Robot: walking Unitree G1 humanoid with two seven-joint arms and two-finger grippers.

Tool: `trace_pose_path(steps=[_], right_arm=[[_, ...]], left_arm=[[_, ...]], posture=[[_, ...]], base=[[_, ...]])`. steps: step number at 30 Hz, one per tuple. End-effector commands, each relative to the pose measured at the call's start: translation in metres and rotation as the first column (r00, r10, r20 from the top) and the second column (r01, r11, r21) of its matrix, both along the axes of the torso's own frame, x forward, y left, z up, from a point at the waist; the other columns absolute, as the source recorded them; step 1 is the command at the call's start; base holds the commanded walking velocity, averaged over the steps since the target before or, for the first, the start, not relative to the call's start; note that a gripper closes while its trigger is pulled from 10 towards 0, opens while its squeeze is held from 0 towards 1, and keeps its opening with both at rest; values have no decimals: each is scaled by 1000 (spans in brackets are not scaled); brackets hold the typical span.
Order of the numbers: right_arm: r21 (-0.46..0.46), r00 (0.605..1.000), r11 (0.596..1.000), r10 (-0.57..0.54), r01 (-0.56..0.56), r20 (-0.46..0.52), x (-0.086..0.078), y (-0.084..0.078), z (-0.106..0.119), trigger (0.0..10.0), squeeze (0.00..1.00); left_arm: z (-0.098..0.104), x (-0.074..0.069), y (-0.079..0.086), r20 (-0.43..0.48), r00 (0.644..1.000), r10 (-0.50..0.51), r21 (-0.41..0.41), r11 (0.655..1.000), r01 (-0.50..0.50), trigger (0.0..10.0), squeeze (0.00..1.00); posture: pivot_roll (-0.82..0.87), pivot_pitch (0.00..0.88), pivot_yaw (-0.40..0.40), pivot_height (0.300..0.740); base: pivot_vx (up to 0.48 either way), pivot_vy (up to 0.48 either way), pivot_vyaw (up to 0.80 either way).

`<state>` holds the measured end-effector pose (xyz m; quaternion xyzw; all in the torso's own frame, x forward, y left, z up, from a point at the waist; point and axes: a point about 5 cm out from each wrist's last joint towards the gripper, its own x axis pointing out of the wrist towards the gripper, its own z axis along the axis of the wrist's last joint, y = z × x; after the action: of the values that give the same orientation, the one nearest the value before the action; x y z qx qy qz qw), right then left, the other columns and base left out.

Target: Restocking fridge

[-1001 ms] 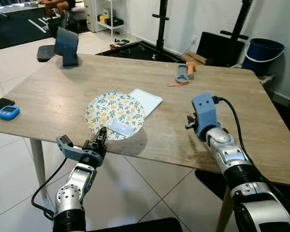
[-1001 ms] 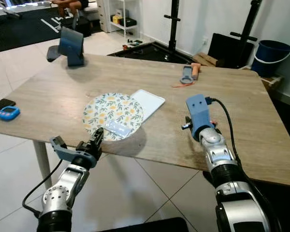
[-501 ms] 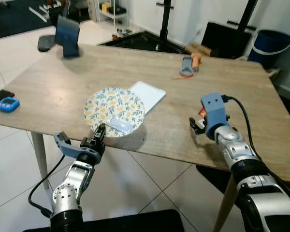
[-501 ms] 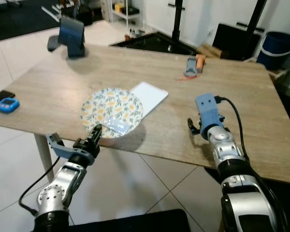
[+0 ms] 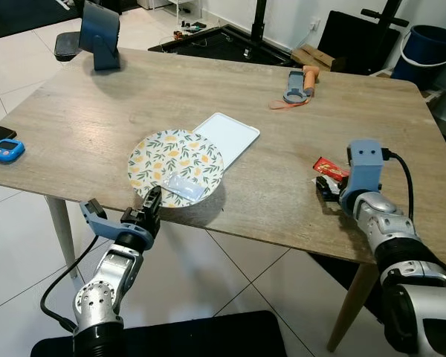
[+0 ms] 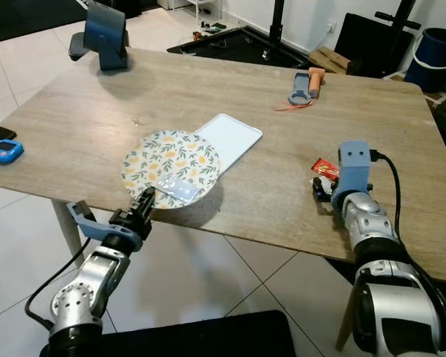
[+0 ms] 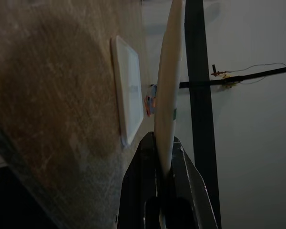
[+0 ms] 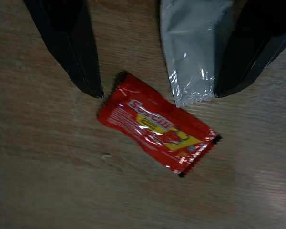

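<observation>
At the right of the right eye view, a small red foil sachet (image 8: pixel 157 129) lies flat on the wooden tabletop (image 6: pixel 82 126), just ahead of the right gripper (image 8: pixel 155 90), whose fingers stand wide apart above it with a grey plastic strip (image 8: pixel 193 52) between them. Being thin and flat, the sachet could skid away or slip under the fingertips if they close too high. Lower left, the left gripper (image 7: pixel 164 157) pinches the rim of the round leaf-patterned plate (image 6: pixel 171 162); a tilt could slide off the clear packet (image 6: pixel 180 190) lying on it.
</observation>
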<state>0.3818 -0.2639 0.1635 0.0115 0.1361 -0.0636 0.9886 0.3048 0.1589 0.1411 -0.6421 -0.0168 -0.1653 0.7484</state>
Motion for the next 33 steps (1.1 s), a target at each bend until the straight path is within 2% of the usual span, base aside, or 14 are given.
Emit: trace_pose_path(steps=[1, 2, 5, 9, 12, 18, 22, 26, 27, 33], right_arm=[[42, 995, 999, 2, 2, -99, -7, -5, -18, 10000, 0], [42, 995, 999, 2, 2, -99, -7, -5, -18, 10000, 0], [140, 985, 988, 91, -70, -147, -12, -2, -24, 10000, 0], [164, 983, 983, 110, -85, -148, -13, -3, -24, 10000, 0], [198, 979, 973, 145, -115, -141, -17, -14, -18, 10000, 0], [208, 971, 964, 197, -167, -135, -21, -22, -12, 10000, 0], [143, 955, 966, 239, -215, -175, -27, -28, -15, 10000, 0], [100, 941, 963, 266, -250, -210, -29, -27, -20, 10000, 0], [42, 929, 961, 274, -272, -248, -31, -26, -26, 10000, 0], [-38, 911, 952, 277, -302, -306, -35, -22, -36, 10000, 0]], left_arm=[[-3, -5, 1, -11, 1000, 2, -14, 1000, -2, 10000, 0], [-3, -5, 1, -11, 1000, 2, -14, 1000, -2, 10000, 0], [-4, -5, 0, -14, 1000, -4, -19, 1000, 4, 10000, 0], [-4, -5, -1, -15, 1000, -5, -20, 1000, 5, 10000, 0], [-3, -2, -1, -10, 1000, -8, -26, 1000, 8, 10000, 0], [-1, 1, -3, -2, 1000, -13, -29, 999, 12, 10000, 0], [-1, 2, -4, 3, 1000, -14, -34, 999, 14, 10000, 0], [0, 2, -5, 6, 1000, -16, -36, 999, 16, 10000, 0], [0, 3, -5, 7, 1000, -16, -37, 999, 16, 10000, 0], [0, 3, -6, 9, 1000, -17, -38, 999, 18, 10000, 0]], posture=[[0, 209, 26, 740], [0, 209, 26, 740], [-4, 201, 24, 740], [-6, 197, 24, 740], [-13, 182, 24, 740], [-18, 174, 23, 740], [-22, 168, 22, 740], [-23, 166, 22, 740], [-25, 164, 22, 740], [-24, 163, 24, 740]], base=[[0, 0, 0], [0, 0, 0], [0, 0, 0], [0, 0, 0], [0, 0, 0], [0, 0, 0], [0, 0, 0], [0, 0, 0], [0, 0, 0], [0, 0, 0]])
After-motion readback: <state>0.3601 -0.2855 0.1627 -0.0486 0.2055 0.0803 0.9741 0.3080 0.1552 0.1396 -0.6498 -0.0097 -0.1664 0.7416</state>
